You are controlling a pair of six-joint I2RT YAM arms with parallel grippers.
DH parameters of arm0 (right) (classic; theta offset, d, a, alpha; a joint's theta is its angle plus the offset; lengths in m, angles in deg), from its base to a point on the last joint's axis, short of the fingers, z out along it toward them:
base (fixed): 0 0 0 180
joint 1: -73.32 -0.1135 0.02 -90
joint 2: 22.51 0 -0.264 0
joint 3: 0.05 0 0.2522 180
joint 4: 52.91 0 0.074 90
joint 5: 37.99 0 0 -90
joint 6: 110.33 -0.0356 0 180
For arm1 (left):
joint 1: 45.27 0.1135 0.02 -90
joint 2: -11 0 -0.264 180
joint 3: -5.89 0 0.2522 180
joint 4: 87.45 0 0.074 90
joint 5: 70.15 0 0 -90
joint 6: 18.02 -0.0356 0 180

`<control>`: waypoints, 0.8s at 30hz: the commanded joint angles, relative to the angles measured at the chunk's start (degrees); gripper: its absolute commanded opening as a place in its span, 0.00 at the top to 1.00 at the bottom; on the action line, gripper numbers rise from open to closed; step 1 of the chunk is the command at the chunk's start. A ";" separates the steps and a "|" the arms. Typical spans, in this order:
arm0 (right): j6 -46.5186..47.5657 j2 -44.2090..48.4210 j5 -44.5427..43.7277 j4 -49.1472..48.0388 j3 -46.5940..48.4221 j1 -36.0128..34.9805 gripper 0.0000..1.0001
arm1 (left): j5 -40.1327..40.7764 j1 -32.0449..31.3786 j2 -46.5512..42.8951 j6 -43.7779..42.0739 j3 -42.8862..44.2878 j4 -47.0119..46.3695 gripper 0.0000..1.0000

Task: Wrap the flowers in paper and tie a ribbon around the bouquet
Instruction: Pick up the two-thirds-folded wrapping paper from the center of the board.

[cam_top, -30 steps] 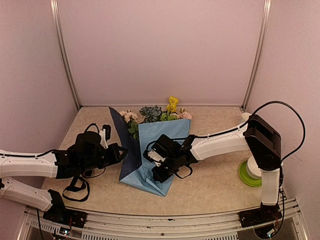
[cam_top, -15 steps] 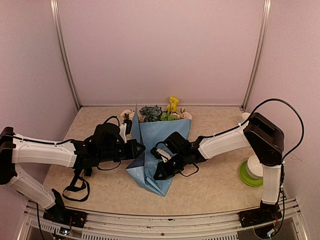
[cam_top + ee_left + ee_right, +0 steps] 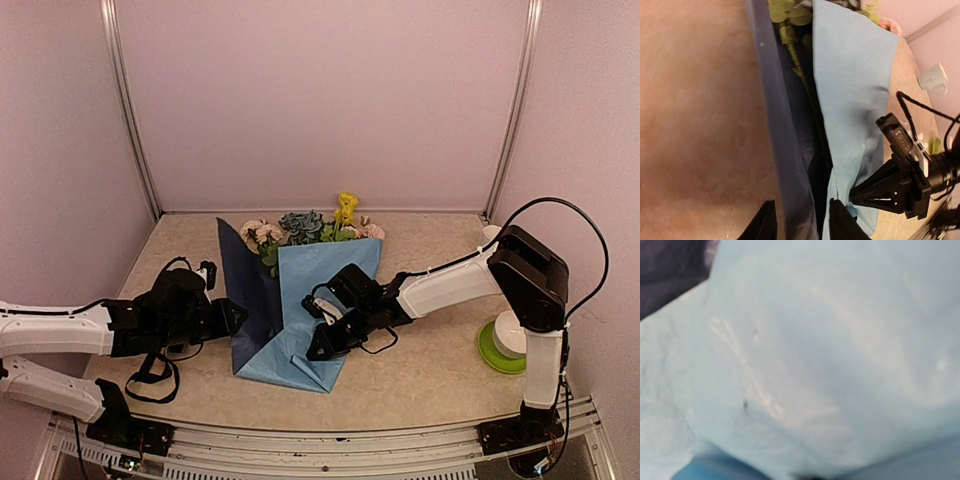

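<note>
Near edge: left hand (image 3: 802,220) held well above the desk (image 3: 420,375), fingers standing apart, straddling the edge of the paper (image 3: 325,275) where its dark flap is rising, not clamping it. Right hand (image 3: 316,348) pressing its tips onto the light blue face near the narrow end; cannot tell whether it is pinching, its own camera showing only pale paper. Paper lying mid-desk as a loose cone, left flap standing up. Flowers (image 3: 300,226) poking out of the far, wide end, stems running inside the fold.

A robot lab booth: plain pale walls (image 3: 320,100), metal corner posts (image 3: 128,120), two table-mounted arms (image 3: 445,285).
</note>
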 commanded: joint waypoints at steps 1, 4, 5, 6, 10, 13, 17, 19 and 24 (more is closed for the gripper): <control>0.24 -0.37 -2.77 3.99 -0.33 -0.09 0.88 | 4.60 0.16 -5.78 2.88 -1.72 11.20 0.58; 0.16 -0.32 -2.98 4.02 -0.27 -0.29 0.88 | 3.86 -3.32 -7.01 6.70 -1.16 16.32 0.51; 0.16 -0.24 -3.11 4.10 -0.10 -0.38 0.87 | 4.18 -6.12 -7.19 9.72 -1.89 16.60 0.47; 0.18 -0.19 -3.27 4.09 0.07 -0.56 0.87 | 4.58 -8.95 -7.38 13.02 -3.32 16.43 0.41; 0.67 -0.23 -4.52 4.79 1.12 -0.85 0.87 | 8.37 -18.38 -8.17 22.65 -3.75 16.22 0.31; 0.72 -0.31 -5.11 5.12 1.40 -1.00 0.87 | 14.11 -24.70 -3.35 22.00 4.00 22.46 0.33; 0.63 -0.22 -6.34 6.67 1.35 -1.51 0.87 | 22.75 -30.32 8.30 20.71 19.80 38.87 0.36; 0.70 0.23 -6.05 6.44 1.05 -1.88 0.87 | 22.51 -32.29 13.98 19.13 25.31 40.00 0.36; 1.06 0.54 -5.61 5.77 1.76 -2.58 0.87 | 14.42 -33.21 15.84 19.65 20.18 25.42 0.36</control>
